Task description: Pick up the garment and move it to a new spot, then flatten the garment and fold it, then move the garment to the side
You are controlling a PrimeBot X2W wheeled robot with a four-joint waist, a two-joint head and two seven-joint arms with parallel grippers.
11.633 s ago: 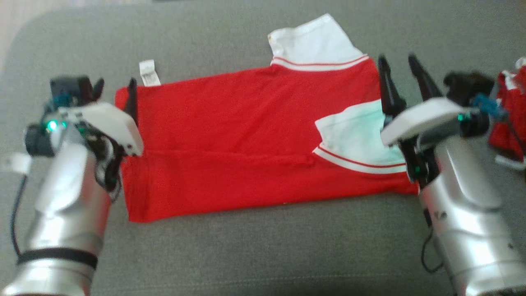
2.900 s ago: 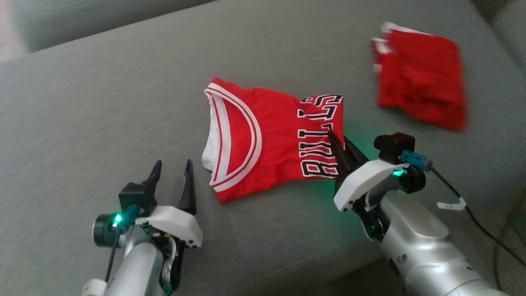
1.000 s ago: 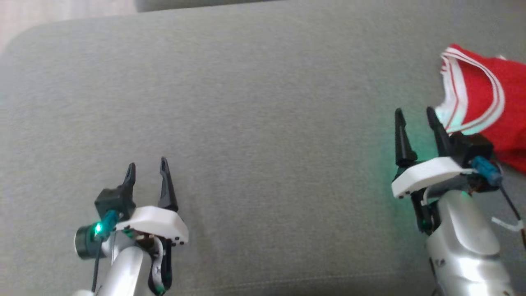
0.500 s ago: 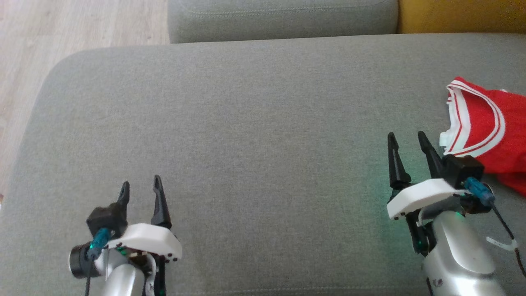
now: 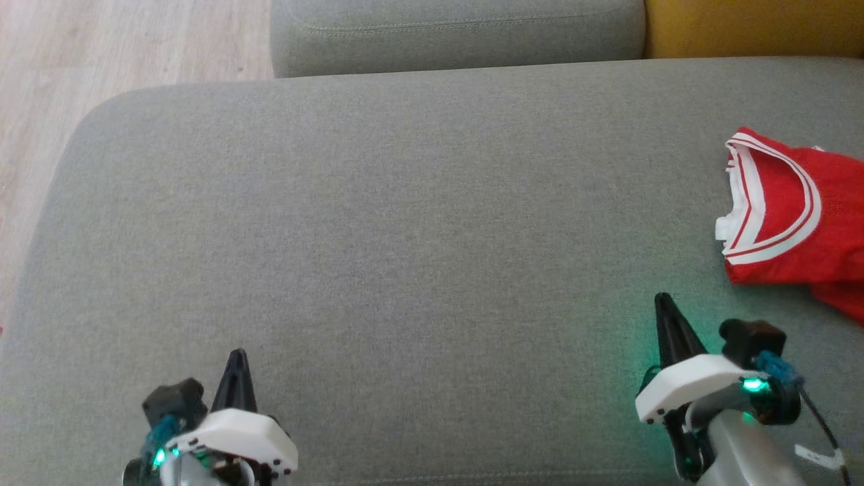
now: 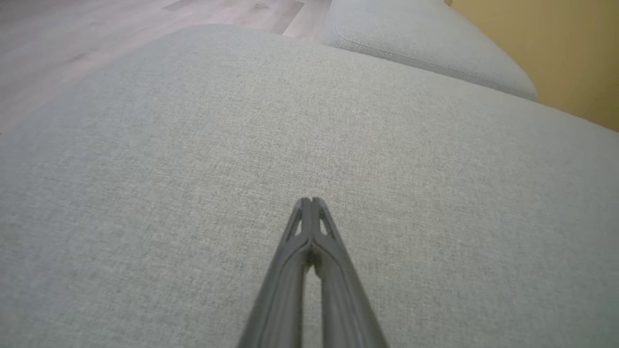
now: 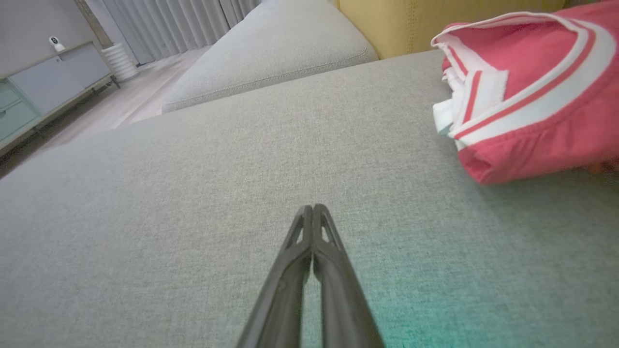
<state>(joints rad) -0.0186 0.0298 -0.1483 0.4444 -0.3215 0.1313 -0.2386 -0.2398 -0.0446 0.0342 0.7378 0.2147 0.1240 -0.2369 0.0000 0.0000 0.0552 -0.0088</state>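
The garment [image 5: 790, 219], a red jersey with white-and-red trim, lies folded at the right edge of the grey sofa cushion [image 5: 405, 223]; it also shows at the upper right of the right wrist view [image 7: 532, 87]. My right gripper [image 5: 663, 300] is shut and empty, below and left of the garment, apart from it. In its own view the right gripper [image 7: 313, 209] has both fingertips pressed together over bare cushion. My left gripper [image 5: 237, 356] sits at the lower left, shut with nothing in it, and the left gripper [image 6: 311, 202] points across bare cushion.
A second grey cushion [image 5: 459, 34] lies beyond the far edge, with a yellow cushion [image 5: 756, 27] at the back right. Wooden floor [image 5: 101, 47] shows past the rounded left corner. A cabinet [image 7: 43, 82] stands far off.
Both grippers have shut from open and drawn back toward the bottom of the head view. The camera view shifted slightly; the garment stays where it lay.
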